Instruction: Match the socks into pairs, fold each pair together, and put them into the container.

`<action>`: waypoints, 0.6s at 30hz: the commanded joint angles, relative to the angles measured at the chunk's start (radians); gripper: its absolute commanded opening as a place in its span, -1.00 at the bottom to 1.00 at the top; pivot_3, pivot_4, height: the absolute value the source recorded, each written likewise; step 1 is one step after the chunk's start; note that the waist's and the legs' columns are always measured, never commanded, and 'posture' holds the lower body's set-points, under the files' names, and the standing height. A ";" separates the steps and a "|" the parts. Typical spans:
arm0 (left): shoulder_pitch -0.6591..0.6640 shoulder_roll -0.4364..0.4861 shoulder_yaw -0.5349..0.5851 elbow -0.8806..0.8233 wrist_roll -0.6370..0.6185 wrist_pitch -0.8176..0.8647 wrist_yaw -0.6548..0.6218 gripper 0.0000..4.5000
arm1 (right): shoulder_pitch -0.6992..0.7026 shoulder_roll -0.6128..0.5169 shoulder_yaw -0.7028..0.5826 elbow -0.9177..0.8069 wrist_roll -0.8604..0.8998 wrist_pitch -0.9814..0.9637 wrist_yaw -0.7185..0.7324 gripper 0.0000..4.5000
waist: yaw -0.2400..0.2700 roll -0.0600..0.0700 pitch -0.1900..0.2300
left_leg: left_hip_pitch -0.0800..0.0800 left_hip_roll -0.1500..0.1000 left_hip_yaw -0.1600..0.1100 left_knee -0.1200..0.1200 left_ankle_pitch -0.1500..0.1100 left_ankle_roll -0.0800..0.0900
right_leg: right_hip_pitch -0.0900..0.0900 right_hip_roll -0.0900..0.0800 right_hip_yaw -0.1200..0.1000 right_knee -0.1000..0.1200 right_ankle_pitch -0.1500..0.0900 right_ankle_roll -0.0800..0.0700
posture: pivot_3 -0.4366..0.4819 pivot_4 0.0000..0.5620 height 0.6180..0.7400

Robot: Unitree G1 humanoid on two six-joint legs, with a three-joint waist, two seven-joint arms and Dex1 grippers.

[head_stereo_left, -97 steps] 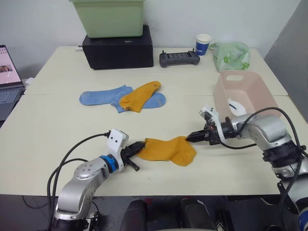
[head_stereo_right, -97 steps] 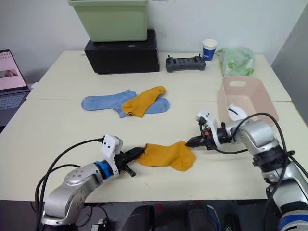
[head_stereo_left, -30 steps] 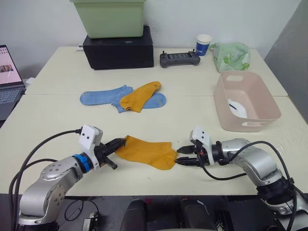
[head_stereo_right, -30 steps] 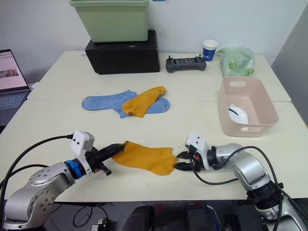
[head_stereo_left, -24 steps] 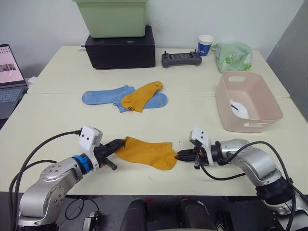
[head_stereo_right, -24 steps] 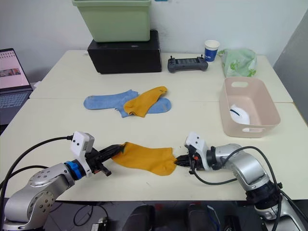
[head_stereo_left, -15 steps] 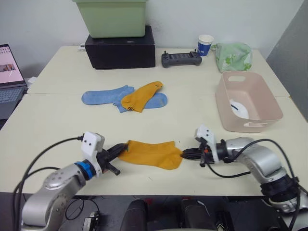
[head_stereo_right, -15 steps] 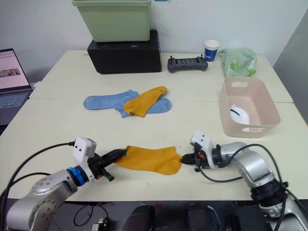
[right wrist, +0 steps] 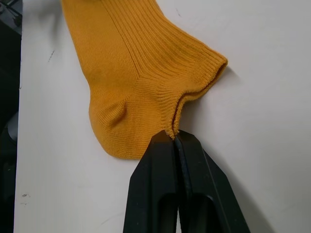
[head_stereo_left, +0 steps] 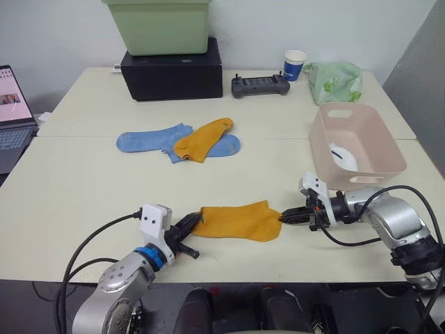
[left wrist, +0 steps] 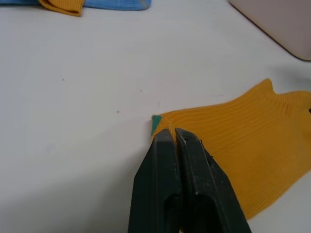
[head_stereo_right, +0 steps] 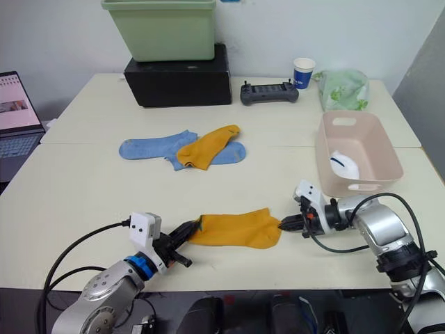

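A mustard-orange ribbed knit sock (head_stereo_left: 236, 220) with a small green mark lies on a cream bench (head_stereo_left: 83, 181). Another mustard-orange sock (head_stereo_left: 202, 139) overlaps two light blue socks (head_stereo_left: 151, 140). A pale pink plastic tub (head_stereo_left: 356, 146) holds something white (head_stereo_left: 343, 156).

Ribbed knit orange sock (head_stereo_left: 236, 220) on a smooth matt table (head_stereo_left: 83, 181).

Pale cream table (head_stereo_left: 83, 174). Landmark: pale pink plastic tub (head_stereo_left: 356, 149) at right. Well left of tub: two light blue knit socks (head_stereo_left: 149, 140) under a mustard-orange sock (head_stereo_left: 201, 139). Near front of tub: another mustard-orange sock (head_stereo_left: 240, 220). Behind tub: green plastic bag (head_stereo_left: 334, 80), blue paper cup (head_stereo_left: 295, 64), black controller (head_stereo_left: 260, 85), black box (head_stereo_left: 172, 69). Far left: laptop (head_stereo_left: 12, 111).
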 commanded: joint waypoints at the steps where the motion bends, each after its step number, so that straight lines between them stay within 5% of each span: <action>1: 0.010 -0.001 0.036 -0.018 -0.038 -0.016 -0.014 -0.72 | -0.022 -0.001 -0.004 -0.019 0.007 -0.008 0.024 -1.00 | 0.000 0.000 0.000 | 0.000 0.000 0.000 0.000 0.000 0.000 | 0.000 0.000 0.000 0.000 0.000 0.000 | -0.05 -0.47 1.00; 10: 0.082 0.174 0.250 0.001 -0.183 0.046 -0.167 0.59 | 0.022 -0.056 -0.092 -0.062 0.042 -0.050 0.045 -1.00 | 0.000 0.000 0.000 | 0.000 0.001 0.000 0.000 0.000 0.000 | 0.000 0.000 -0.001 0.000 -0.001 -0.001 | -0.05 -0.47 1.00; 13: 0.052 0.243 0.304 0.047 -0.214 0.056 -0.220 1.00 | 0.036 -0.078 -0.126 -0.076 0.024 -0.078 0.030 -0.68 | 0.000 0.000 0.000 | 0.000 0.001 0.000 0.000 0.000 0.000 | 0.000 0.000 -0.001 0.000 -0.001 -0.001 | -0.05 -0.47 1.00; 18: -0.068 0.328 0.293 0.124 -0.192 0.038 -0.282 1.00 | 0.038 -0.103 -0.156 -0.092 -0.013 -0.145 0.006 0.10 | 0.002 0.000 0.000 | 0.000 0.000 0.000 0.000 0.000 0.000 | 0.000 0.000 -0.001 0.000 -0.001 -0.001 | -0.05 -0.47 1.00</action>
